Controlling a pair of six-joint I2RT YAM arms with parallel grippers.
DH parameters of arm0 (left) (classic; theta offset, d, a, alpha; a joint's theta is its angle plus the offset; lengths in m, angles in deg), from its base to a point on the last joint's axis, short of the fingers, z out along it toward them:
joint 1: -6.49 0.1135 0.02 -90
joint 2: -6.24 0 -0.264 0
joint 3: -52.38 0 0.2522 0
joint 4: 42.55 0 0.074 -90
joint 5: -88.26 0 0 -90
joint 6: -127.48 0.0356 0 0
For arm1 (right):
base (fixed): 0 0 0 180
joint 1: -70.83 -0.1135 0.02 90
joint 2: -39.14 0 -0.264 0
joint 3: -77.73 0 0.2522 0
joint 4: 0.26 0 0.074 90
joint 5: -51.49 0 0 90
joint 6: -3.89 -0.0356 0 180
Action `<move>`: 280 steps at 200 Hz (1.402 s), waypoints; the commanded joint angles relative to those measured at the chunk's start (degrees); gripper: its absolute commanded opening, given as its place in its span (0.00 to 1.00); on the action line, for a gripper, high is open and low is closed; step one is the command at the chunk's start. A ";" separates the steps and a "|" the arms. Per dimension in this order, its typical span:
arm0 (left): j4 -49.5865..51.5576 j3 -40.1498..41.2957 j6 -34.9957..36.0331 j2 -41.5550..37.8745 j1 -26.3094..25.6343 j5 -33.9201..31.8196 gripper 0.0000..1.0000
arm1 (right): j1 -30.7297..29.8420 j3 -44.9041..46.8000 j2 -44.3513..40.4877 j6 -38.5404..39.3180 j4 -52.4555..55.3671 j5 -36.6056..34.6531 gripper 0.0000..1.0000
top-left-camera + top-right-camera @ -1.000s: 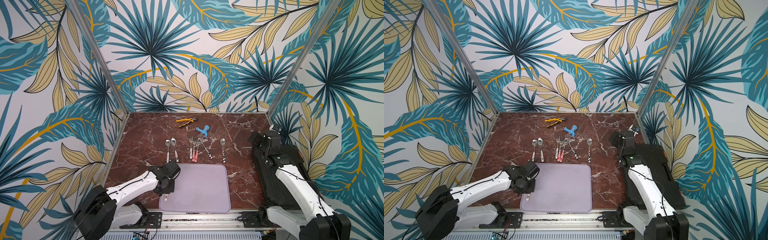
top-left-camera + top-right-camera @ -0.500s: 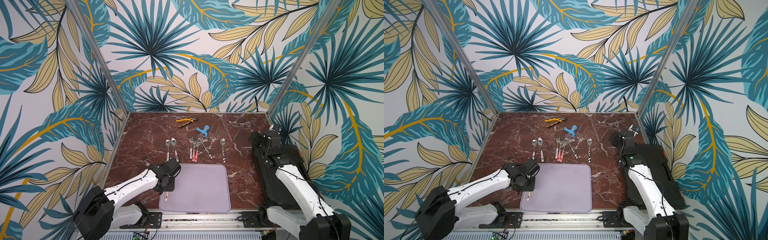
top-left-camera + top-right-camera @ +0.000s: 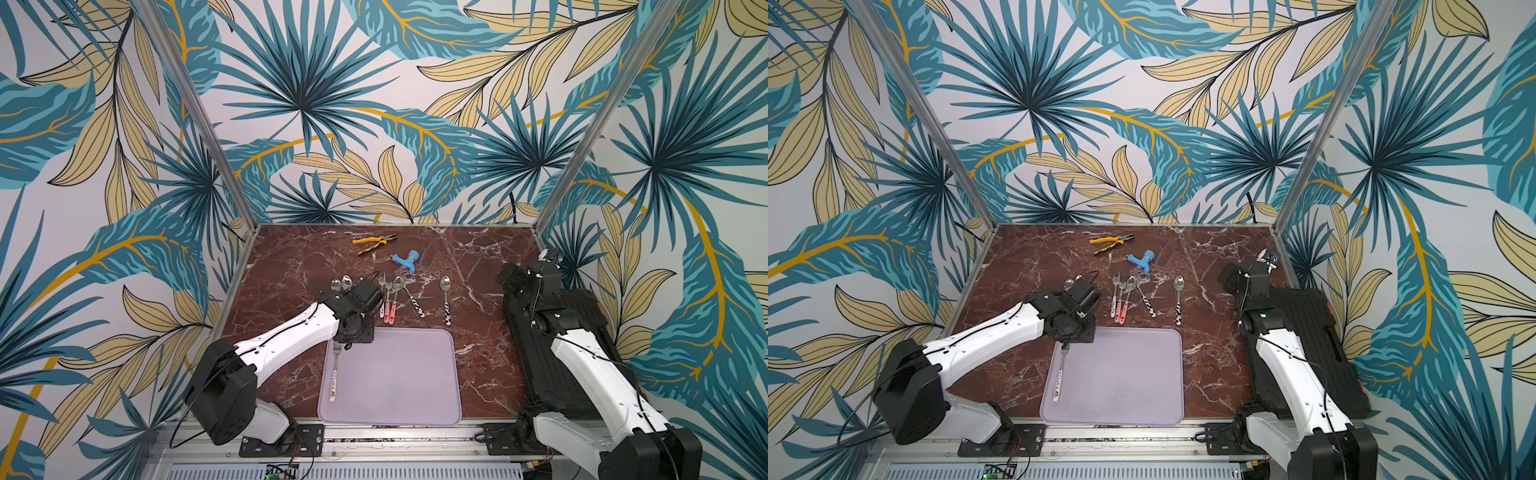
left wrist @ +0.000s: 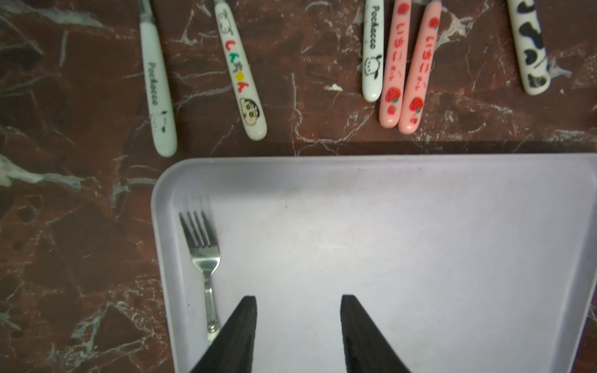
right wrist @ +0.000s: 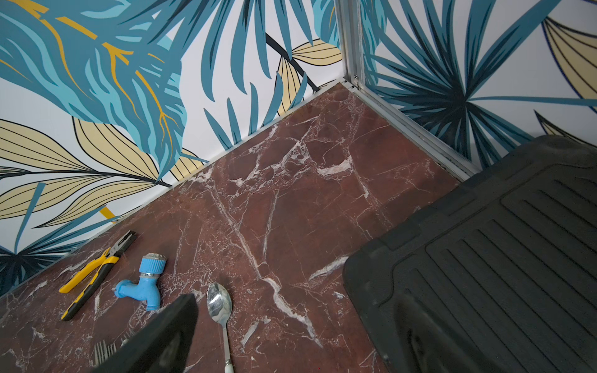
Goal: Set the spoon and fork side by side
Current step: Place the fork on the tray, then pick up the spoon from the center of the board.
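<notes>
Left gripper (image 4: 298, 298) now wider, beside fork (image 4: 203, 255)

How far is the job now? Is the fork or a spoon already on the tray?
Done: the fork lies flat on the tray, near one edge.
In hand: nothing. The left gripper is open and empty beside the fork's handle; the right gripper is open over the table.
Left: no spoon is on the tray. One spoon must be laid beside the fork.
</notes>
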 commanded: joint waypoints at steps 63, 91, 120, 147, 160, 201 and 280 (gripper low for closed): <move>-3.47 -10.67 4.68 14.19 5.95 0.06 0.47 | -0.03 0.83 -0.82 -0.34 1.09 -0.54 1.00; -3.39 -11.93 5.31 16.77 7.43 -0.52 0.47 | -0.03 0.72 -0.74 -0.37 1.15 -0.67 1.00; -3.17 -13.22 5.98 18.84 9.12 -0.33 0.47 | -0.03 0.75 -0.66 -0.28 1.22 -0.91 1.00; -2.46 -14.93 6.74 21.29 10.24 0.05 0.47 | -0.03 0.73 -0.69 -0.16 1.26 -1.00 0.99; -2.45 -15.69 7.19 22.46 10.68 0.48 0.47 | -0.03 0.72 -0.74 -0.14 1.32 -1.04 0.99; -1.98 -17.87 8.16 25.41 12.13 0.50 0.44 | -0.03 0.69 -0.84 0.06 1.31 -1.24 0.99; -2.12 -18.98 9.57 28.59 13.19 1.33 0.27 | -0.03 0.70 -1.05 0.02 1.32 -1.45 1.00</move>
